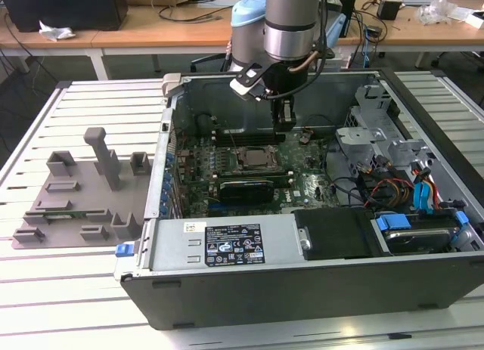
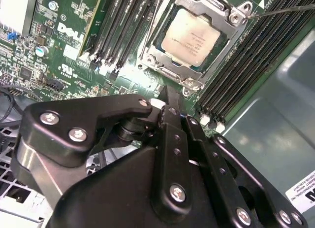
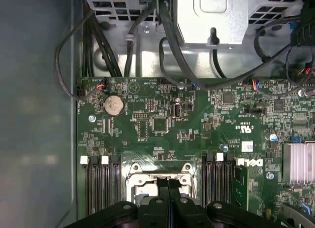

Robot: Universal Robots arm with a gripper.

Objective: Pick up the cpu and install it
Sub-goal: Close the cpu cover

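The cpu (image 2: 192,38) lies flat in the motherboard's socket, its silvery top framed by the metal bracket (image 2: 170,70); in the exterior view the cpu (image 1: 255,157) sits mid-board inside the open computer case (image 1: 302,286). My gripper (image 1: 283,122) hangs just above the board, behind the socket and slightly toward the exterior view's right. Both wrist views show its black fingers pressed together with nothing between them, the gripper (image 2: 165,95) a short way from the socket's corner. In the first wrist view the gripper (image 3: 169,183) lies over the socket's edge.
Black memory slots (image 2: 123,31) flank the socket. A black card (image 1: 246,189) lies in front of it. Cables and a drive cage (image 1: 378,138) crowd the case's right side. The power supply (image 1: 227,246) spans the front. A grey fixture tray (image 1: 76,191) lies at the left.
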